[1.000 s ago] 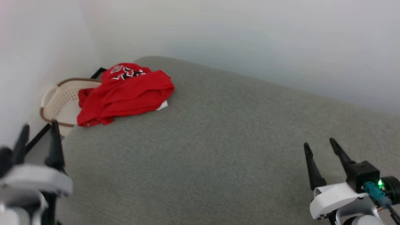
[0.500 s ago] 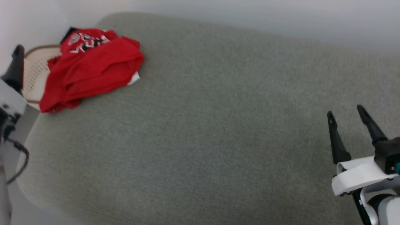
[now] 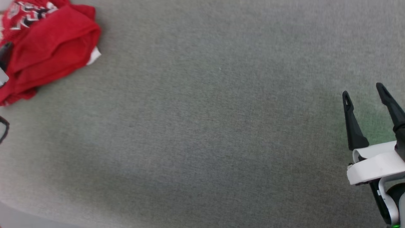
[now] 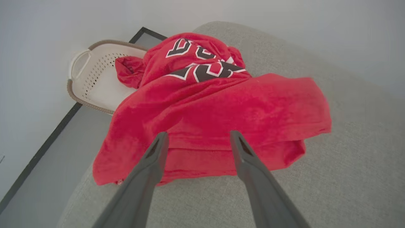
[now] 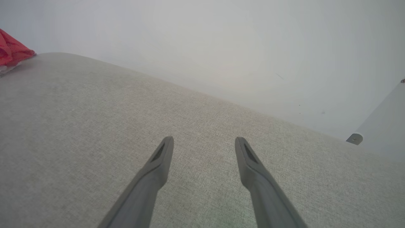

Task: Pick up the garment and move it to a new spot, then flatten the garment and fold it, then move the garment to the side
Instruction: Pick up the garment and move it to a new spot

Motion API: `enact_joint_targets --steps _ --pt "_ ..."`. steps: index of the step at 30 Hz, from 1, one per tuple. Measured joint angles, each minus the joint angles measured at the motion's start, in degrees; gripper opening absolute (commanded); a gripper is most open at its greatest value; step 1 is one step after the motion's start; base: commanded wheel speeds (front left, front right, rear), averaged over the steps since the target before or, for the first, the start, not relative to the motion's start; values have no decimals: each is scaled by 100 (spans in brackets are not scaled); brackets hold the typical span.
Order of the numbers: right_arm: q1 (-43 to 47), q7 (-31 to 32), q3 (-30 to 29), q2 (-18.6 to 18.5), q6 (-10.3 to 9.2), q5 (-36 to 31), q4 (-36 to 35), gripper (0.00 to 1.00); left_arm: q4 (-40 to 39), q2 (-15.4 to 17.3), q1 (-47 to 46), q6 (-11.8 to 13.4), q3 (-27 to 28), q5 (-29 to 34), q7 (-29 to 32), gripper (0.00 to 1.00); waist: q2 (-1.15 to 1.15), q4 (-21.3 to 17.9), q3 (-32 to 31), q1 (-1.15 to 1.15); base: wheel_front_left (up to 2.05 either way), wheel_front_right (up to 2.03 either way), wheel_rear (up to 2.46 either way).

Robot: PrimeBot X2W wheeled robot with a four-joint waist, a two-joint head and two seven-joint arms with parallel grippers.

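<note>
Presently, the garment [image 4: 221,107] lies crumpled in a heap at the corner of the grey upholstered surface [image 4: 332,177]. In the head view it sits at the upper left of the frame, and the right wrist view catches a sliver of it at its upper left edge. The lettering is uppermost on the far side of the heap. A white scrap shows at the heap's right edge in the head view.

I judge the first step, the pick-up, to be in hand and not yet done. The left gripper [image 4: 198,134] is spread wide with nothing between its fingers, and it hovers just short of the near hem, lined up on the heap's middle. The right gripper [image 3: 363,89] is likewise spread and empty, at the lower right of the head view, well apart from the garment over bare fabric.

The next move, as I read it, calls for lowering the left gripper onto a raised fold and closing on several layers.

Just beside the heap, at the upper left of the left wrist view, stands a perforated cream basket [image 4: 98,72]. One bunched fold reaches over it. The cloth also overhangs the corner, so I note a risk of it dragging or snagging on the basket's rim when lifted. The rest of the surface offers room for laying the garment out.
</note>
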Motion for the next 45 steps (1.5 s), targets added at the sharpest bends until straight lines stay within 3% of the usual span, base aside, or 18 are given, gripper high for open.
enact_joint_targets --steps 11,23,24,26,34,45 --pt "-81 281 42 -135 0 64 -379 100 1461 44 -794 -15 -146 -22 115 100 0 -299 633 0 0 0 0" --pt "-78 612 105 -258 0 179 -701 100 2262 13 -1150 -23 -267 -29 -43 100 0 -479 909 0 0 0 0" --pt "-77 639 107 -268 0 198 -717 100 2305 -9 -1165 -23 -277 -34 -42 73 0 -479 904 0 0 0 0" --pt "-75 689 108 -278 0 203 -759 100 2353 -34 -1184 -24 -288 -62 -122 0 0 -472 894 0 0 0 0" --pt "-73 722 126 -270 0 230 -688 100 2399 -120 -1216 -51 -494 43 -550 0 0 -402 677 0 0 0 0" --pt "1 387 222 -35 0 246 -179 100 1862 167 -1469 -93 -903 267 -1236 0 0 -291 -81 0 0 0 0"
